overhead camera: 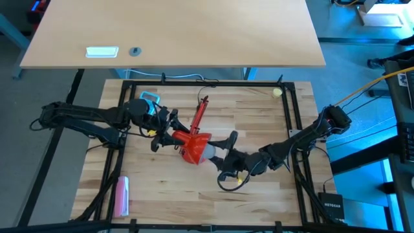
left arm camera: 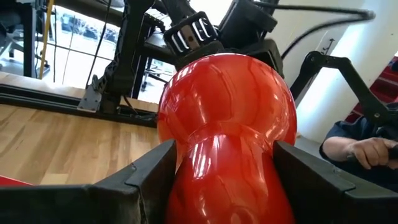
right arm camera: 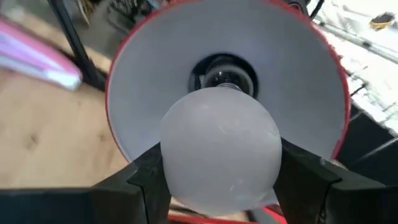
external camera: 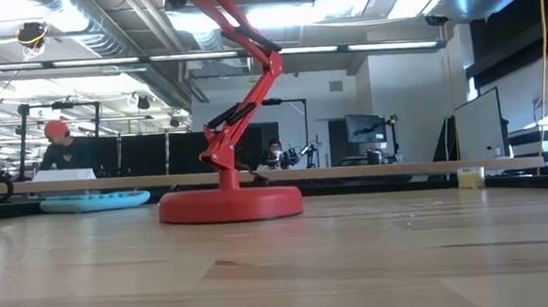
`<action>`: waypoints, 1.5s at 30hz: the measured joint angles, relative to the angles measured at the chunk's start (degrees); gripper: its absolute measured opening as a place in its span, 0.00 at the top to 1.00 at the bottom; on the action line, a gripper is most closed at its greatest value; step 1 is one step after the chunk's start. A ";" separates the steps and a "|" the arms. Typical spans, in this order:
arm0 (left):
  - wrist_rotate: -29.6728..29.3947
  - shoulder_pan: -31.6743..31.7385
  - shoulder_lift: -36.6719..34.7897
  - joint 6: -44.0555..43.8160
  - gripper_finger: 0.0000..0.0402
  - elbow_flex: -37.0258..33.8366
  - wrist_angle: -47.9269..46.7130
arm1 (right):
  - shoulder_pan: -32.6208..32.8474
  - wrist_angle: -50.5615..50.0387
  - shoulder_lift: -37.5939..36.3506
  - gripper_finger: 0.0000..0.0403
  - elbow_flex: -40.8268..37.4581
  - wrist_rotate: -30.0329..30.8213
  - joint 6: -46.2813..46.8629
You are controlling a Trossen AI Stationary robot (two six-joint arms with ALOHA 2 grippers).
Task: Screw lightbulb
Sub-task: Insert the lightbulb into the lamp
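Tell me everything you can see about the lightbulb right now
The lightbulb is a small white bulb with a round, frosted, matte globe. Its base barely shows beyond the globe. The right claw holds it, one dark finger against each side of the globe. It points base-first into the open mouth of the red lamp shade, lined up with the dark socket at the centre; whether it is threaded in cannot be seen. From above, only a pale bit shows at the shade's mouth, near the table's middle.

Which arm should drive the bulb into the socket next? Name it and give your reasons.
Right. The right gripper already holds the lightbulb between its fingers, lined up with the dark socket inside the lamp shade. The left gripper is clamped on the shade's red neck, steadying it.
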 joint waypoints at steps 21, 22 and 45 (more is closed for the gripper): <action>6.19 0.05 0.09 -9.59 0.43 0.02 0.08 | 2.26 0.45 0.02 0.44 -0.11 4.85 -57.22; 6.57 0.23 0.09 -9.80 0.43 0.02 0.06 | 2.29 0.44 0.12 0.44 -0.11 4.37 -58.10; 6.90 1.73 -0.15 -10.37 0.43 -1.16 0.00 | -1.51 2.19 6.58 0.44 6.85 0.92 -62.58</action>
